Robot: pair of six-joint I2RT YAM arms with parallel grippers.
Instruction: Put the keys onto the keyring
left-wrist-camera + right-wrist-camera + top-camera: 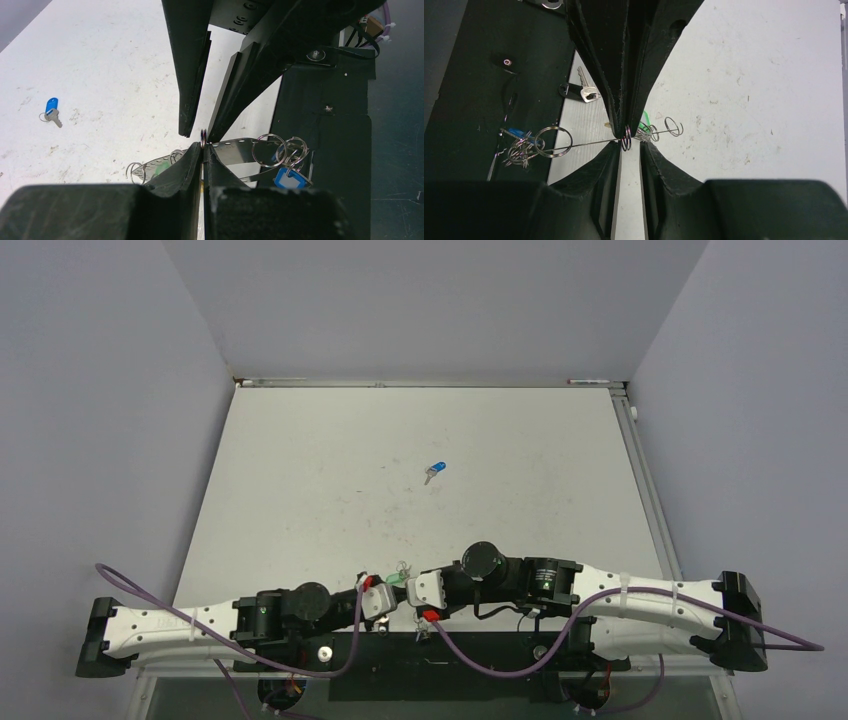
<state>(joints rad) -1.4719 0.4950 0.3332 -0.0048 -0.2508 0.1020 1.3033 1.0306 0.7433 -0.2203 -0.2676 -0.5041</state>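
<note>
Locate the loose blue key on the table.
In the top view the blue key lies alone on the white table, near its middle, with bare tabletop all around it.

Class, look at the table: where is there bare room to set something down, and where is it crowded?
Free: the far half beyond the blue key, and both side strips of the table. Crowded: the near edge, where the left gripper and right gripper meet over the keyring and keys.
</note>
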